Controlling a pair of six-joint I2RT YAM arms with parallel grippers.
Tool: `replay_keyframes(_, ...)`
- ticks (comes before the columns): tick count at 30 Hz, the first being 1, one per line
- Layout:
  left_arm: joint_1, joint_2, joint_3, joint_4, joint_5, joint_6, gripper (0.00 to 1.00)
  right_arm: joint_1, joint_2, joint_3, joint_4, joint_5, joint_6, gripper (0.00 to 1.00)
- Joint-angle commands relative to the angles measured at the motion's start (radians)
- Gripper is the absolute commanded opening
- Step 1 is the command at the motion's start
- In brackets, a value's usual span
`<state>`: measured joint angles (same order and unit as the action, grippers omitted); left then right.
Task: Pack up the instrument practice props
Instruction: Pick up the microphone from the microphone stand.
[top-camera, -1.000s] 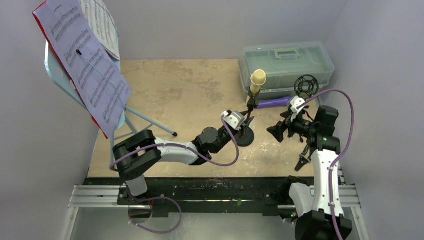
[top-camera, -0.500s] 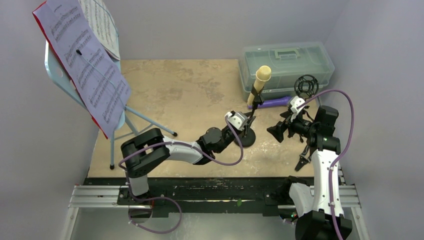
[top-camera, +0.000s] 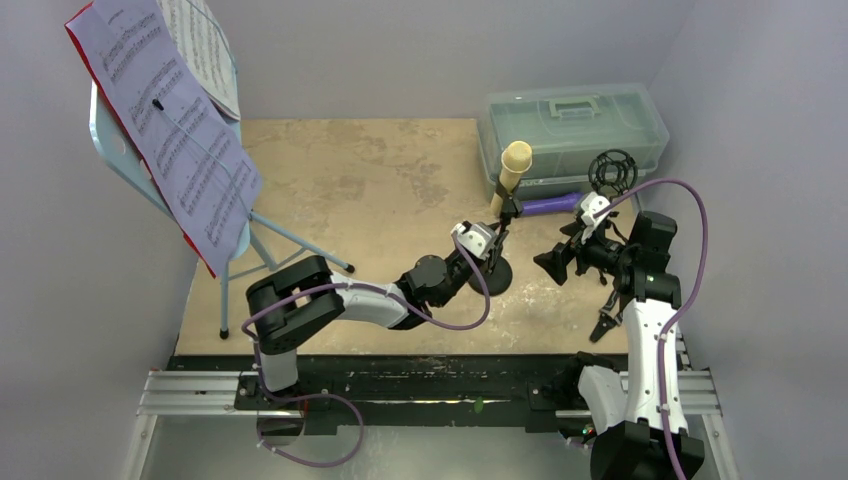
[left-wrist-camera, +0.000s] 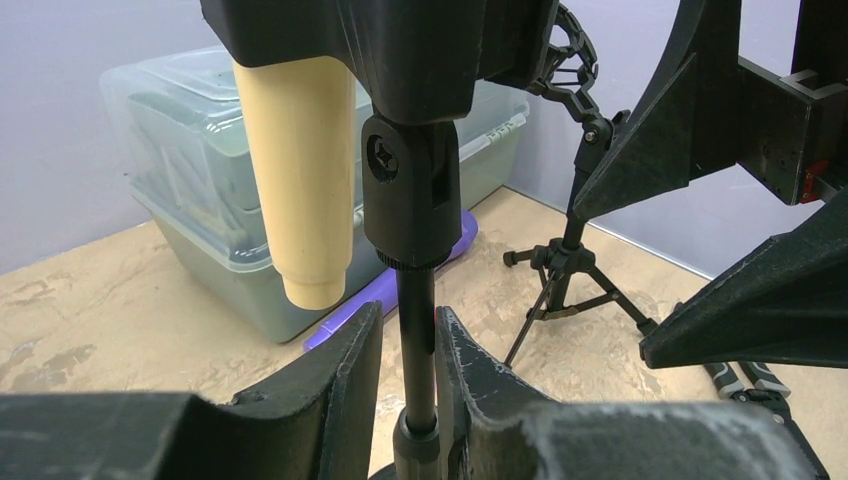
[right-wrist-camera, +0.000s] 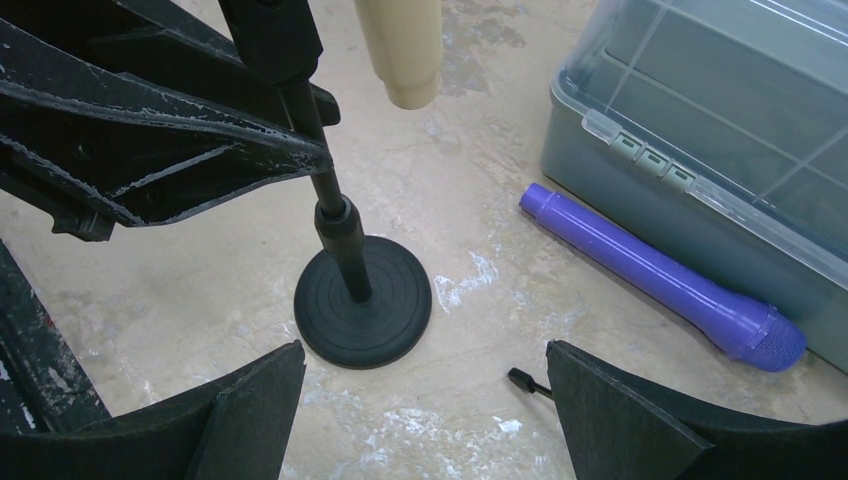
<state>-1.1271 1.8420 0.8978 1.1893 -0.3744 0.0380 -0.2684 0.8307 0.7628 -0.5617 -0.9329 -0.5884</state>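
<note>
Light-blue music rest (top-camera: 104, 135) stands far left, sheet music (top-camera: 175, 130) on it. Near the plastic box (top-camera: 575, 125), left gripper (left-wrist-camera: 408, 325) is closing on the mic holder (right-wrist-camera: 362, 300) pole, cream microphone (top-camera: 514, 163) clipped on top. Right gripper (right-wrist-camera: 425, 352) hangs wide apart. Purple microphone (right-wrist-camera: 655, 272) lies beside the box.

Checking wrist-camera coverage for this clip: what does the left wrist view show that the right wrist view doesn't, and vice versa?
Left wrist only: the tripod holder standing upright. Right wrist only: the stand's round base and the grille end of the purple microphone. Both: the cream microphone, the pole between the left claw's fingers, and the plastic box.
</note>
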Motion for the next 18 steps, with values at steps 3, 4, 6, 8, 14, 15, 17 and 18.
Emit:
replay_keyframes(3, 0.003, 0.017, 0.038, 0.051, 0.001, 0.006, 0.24, 0.005, -0.007, 0.003, 0.000, 0.005, -0.017, 0.94)
replay_keyframes(4, 0.003, 0.019, 0.043, 0.051, 0.003, 0.011, 0.23, 0.005, -0.007, 0.003, 0.001, 0.006, -0.017, 0.94)
replay_keyframes(6, 0.003, 0.025, 0.050, 0.052, 0.010, 0.024, 0.23, 0.005, -0.007, 0.002, 0.000, 0.008, -0.020, 0.94)
replay_keyframes(8, 0.003, 0.029, 0.056, 0.052, 0.014, 0.030, 0.23, 0.005, -0.008, 0.002, 0.000, 0.008, -0.019, 0.95)
replay_keyframes(14, 0.003, 0.033, 0.069, 0.044, 0.022, 0.045, 0.11, 0.006, -0.008, 0.002, 0.000, 0.008, -0.019, 0.95)
replay_keyframes(15, 0.003, 0.032, 0.069, 0.043, 0.029, 0.050, 0.05, 0.006, -0.009, 0.003, 0.001, 0.007, -0.020, 0.94)
replay_keyframes(17, 0.003, 0.025, 0.064, 0.039, 0.047, 0.062, 0.00, 0.007, -0.008, 0.003, -0.001, 0.008, -0.020, 0.95)
replay_keyframes(18, 0.003, 0.018, 0.060, 0.038, 0.060, 0.072, 0.00, 0.007, -0.009, 0.003, 0.000, 0.009, -0.019, 0.95)
